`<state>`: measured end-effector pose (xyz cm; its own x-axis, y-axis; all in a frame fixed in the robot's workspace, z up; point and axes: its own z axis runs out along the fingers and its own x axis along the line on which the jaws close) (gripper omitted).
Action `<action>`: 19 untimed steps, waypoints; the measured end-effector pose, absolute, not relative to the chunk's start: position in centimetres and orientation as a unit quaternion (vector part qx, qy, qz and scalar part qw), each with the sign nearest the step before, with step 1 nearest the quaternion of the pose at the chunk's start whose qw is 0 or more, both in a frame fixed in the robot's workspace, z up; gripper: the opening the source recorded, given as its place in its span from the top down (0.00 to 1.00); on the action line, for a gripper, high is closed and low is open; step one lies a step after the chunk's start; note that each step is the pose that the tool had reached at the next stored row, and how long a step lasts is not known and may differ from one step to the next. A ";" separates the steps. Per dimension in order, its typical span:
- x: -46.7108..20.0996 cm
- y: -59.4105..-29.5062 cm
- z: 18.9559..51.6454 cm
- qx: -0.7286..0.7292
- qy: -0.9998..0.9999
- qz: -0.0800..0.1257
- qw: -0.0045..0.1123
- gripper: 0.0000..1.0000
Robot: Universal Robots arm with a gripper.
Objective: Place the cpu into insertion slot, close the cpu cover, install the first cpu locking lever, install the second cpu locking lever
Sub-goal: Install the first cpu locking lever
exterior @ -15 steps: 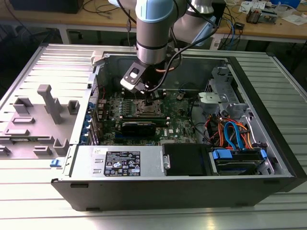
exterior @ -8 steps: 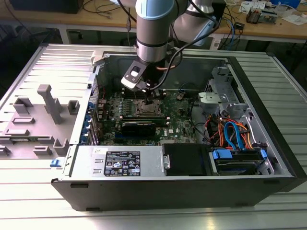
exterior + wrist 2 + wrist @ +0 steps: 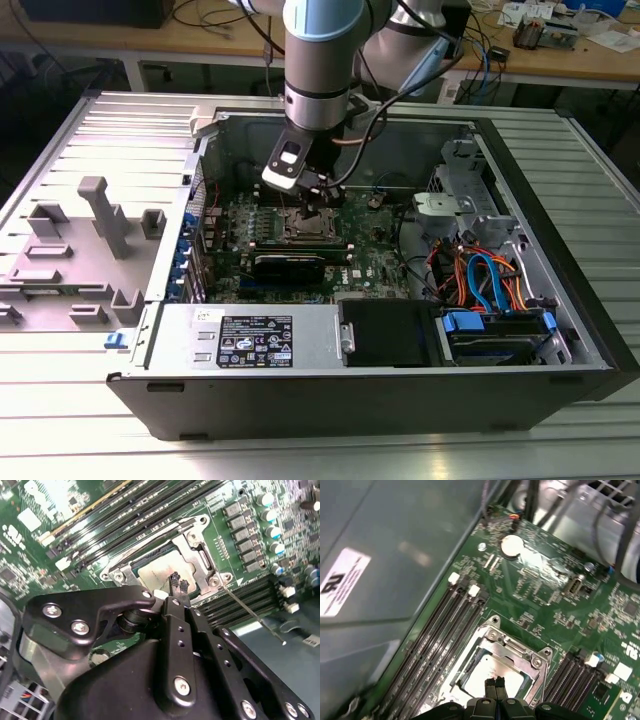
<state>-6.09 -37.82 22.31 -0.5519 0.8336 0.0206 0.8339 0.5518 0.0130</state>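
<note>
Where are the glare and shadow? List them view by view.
Exterior view: even room light, the circuit board shaded inside the case. Second wrist view: glare whitens part of the board, and the cpu top gleams. First wrist view: a bright streak beside the coin cell.

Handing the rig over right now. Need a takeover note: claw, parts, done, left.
Claw: shut, holding nothing, tips right over the cpu; can't tell whether they touch it.
Parts: cpu sits in the insertion slot; cpu cover looks down around it.
Done: cpu placed; cover apparently closed.
Left: one locking lever sticks out from the socket, unlatched; can't tell the state of the other lever.
</note>
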 end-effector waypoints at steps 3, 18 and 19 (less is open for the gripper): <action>-6.1 -37.8 22.3 -0.459 -0.888 -0.011 0.006 0.89; -6.1 -37.8 22.3 -0.459 -0.888 -0.011 0.006 0.89; -6.1 -37.8 22.3 -0.459 -0.888 -0.011 0.006 0.89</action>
<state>-6.10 -37.82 22.31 -0.5790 0.8151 0.0207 0.8154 0.5788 0.0131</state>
